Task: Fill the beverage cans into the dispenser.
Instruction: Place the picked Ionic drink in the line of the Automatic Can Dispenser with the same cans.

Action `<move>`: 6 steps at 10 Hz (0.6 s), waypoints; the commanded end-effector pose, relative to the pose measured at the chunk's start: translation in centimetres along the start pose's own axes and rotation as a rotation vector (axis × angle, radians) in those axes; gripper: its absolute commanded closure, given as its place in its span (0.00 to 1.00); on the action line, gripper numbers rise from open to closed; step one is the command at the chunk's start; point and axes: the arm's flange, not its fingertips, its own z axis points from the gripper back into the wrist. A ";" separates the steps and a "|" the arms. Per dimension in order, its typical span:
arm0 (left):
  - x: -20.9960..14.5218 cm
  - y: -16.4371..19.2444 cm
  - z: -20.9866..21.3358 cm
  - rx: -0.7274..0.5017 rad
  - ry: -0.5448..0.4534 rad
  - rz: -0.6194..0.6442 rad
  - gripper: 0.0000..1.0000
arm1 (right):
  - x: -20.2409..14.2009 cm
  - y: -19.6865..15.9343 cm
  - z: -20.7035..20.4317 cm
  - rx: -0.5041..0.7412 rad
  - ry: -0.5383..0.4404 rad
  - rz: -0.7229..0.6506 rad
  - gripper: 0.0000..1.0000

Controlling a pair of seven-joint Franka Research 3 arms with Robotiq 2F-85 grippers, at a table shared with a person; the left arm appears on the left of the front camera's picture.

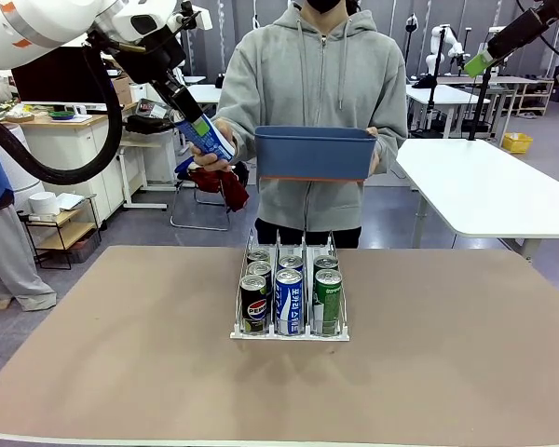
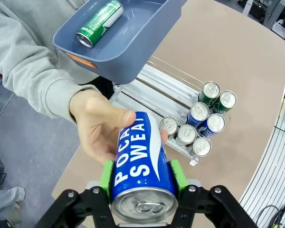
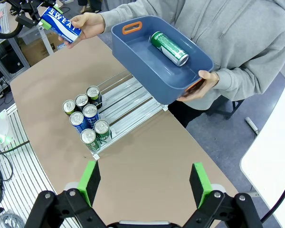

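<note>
- The blue can (image 2: 137, 156) is off the worktop (image 1: 121, 354), up beside the person's chest. The left fingers (image 2: 106, 176) pinch it across the body near its top, a green pad on each side. The person's hand (image 2: 97, 128) is wrapped round its other end.
- If full, it should feel fairly heavy for its size, and thin aluminium walls dent under a hard squeeze. The printed skin looks smooth and likely slippery (more so if it is cold and damp, which I cannot tell).
- The best hold is probably across the round body near the middle, pads square on opposite sides, so it neither rolls nor tips.
- The right fingers (image 3: 90, 183) are spread wide with nothing between them, high above the worktop.
- The dispenser (image 1: 290, 332) stands mid-worktop with seven upright cans (image 1: 289, 298) crowded at its front lip, three in the Pepsi lane and two in each of the others. The rails behind them are bare.
- One green can (image 3: 168, 47) lies on its side in the blue bin (image 1: 314, 154), which the person holds up behind the dispenser. On its side it would likely roll if nudged.
</note>
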 end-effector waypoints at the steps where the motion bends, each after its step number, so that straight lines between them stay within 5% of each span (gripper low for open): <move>1: -0.1 0.1 0.2 0.002 -0.001 0.002 1.00 | 0.0 0.1 0.0 0.003 0.002 0.001 0.00; 6: -0.1 0.1 0.2 0.002 -0.001 0.002 1.00 | 0.0 0.1 0.0 0.003 0.002 0.001 0.00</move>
